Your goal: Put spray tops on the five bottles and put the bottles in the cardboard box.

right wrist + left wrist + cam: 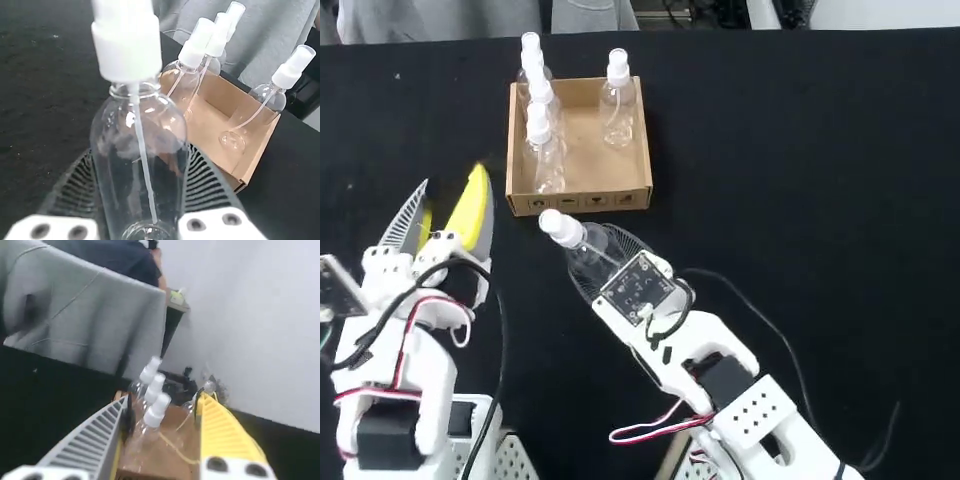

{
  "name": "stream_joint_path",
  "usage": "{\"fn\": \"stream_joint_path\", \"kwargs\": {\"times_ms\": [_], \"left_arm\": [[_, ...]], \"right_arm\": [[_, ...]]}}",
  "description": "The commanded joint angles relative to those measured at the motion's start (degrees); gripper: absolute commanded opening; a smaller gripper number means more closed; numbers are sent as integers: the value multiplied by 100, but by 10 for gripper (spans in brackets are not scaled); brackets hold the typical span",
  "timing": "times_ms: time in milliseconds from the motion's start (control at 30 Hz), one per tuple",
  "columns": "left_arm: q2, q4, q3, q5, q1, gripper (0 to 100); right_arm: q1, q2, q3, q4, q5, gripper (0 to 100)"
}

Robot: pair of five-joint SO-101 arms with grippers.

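Held bottle: a clear plastic bottle [582, 252] with its white spray top [554, 224] already on. It is over the middle of the counter, just on the near side of the cardboard box.
Attitude: tilted, with the top pointing toward the box's near wall. Whether its base touches the counter I cannot tell.
Handling: it looks empty, so probably very light. The thin wall likely dents under a hard squeeze, and the smooth round side could slip or twist. The dip tube inside looks thin.
Where to hold: across the widest part of the body, below the shoulder. The top looks like a poor place to grip, since it could turn or pop off.
Right claw: the right claw [600, 256] is clamped on that body, one ribbed finger on each side and the top sticking out past the fingertips.
Cardboard box: the box [580, 200] is open-topped and lies toward the far edge of the counter, left of centre. Its near wall is just beyond the held top.
Four bottles: four bottles stand capped and upright. Three [542, 130] line the box's left wall, and one [618, 95] is by the far right corner. The middle of the floor is free.
Left claw: the left claw [450, 195] has its fingers apart and holds nothing. It is near the counter's left edge, beside the box's near left corner.
Counter: the counter [800, 200] has a black surface.
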Motion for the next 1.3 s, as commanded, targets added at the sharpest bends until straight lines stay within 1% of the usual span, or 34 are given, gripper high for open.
{"fn": "stream_joint_path", "kwargs": {"times_ms": [0,267,333,500,700,833,967,1267], "left_arm": [[-9,-9,233,-9,-57,200],[-9,-18,840,26,-22,202],[-9,-18,910,0,154,202],[-9,-9,998,-9,857,203],[-9,35,998,-18,1385,203],[-9,18,1103,-53,1578,203],[-9,-9,1244,-431,1727,201],[-9,35,1279,-527,1965,202]], "right_arm": [[149,-233,-180,-185,-79,12],[141,-233,-163,-185,-53,12],[141,-233,-154,-185,-53,12],[-158,-233,-84,-185,-53,12],[-141,-233,-75,-185,-53,12],[-141,-233,-84,-185,-53,12],[-141,-233,-84,-185,-53,12],[-132,-233,-101,-185,-53,12]]}}
